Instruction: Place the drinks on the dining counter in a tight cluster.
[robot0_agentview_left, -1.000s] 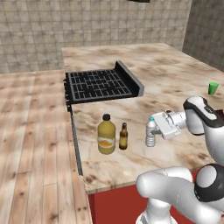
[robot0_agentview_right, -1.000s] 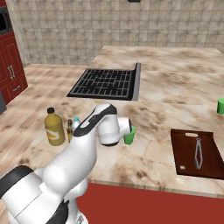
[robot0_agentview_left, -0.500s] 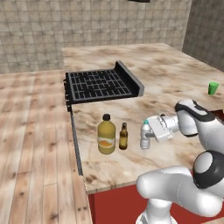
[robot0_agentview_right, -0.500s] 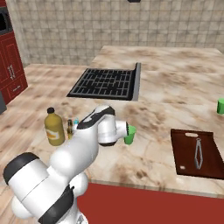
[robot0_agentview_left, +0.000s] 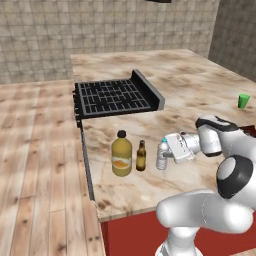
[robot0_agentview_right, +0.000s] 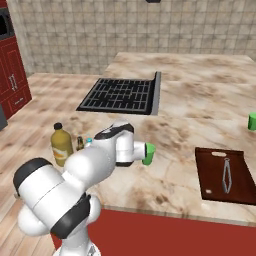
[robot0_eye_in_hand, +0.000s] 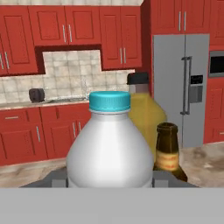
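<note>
Since a second ago my white arm has slid the small clear water bottle with the blue cap (robot0_agentview_left: 162, 157) to the left across the big beige-brown marbled worktop (robot0_agentview_left: 200, 80). Back then it stood well apart from the other two drinks. Now it stands just beside the slim brown glass bottle (robot0_agentview_left: 141, 156), and I cannot tell if they touch. The squat yellow-orange juice bottle with the black cap (robot0_agentview_left: 121, 154) has not moved. It stands just to the left of the brown one.

All three drinks stand upright in a short row near the front edge of the worktop, in front of the black grated cooktop (robot0_agentview_left: 114, 95).

The jaws (robot0_agentview_left: 167, 153) are closed on the water bottle, one on each side of its round body. In the hand view the bottle looks smooth and pale, with a ridged blue cap. Behind it I see the shiny brown neck and the fat yellow bottle.

In the right base view a small green cup (robot0_agentview_right: 148, 153) sits close by the wrist. Another green cup (robot0_agentview_left: 243, 101) stands far off near the right edge. A dark brown board (robot0_agentview_right: 224, 174) lies flat with a grey metal tool (robot0_agentview_right: 226, 174) on it.
</note>
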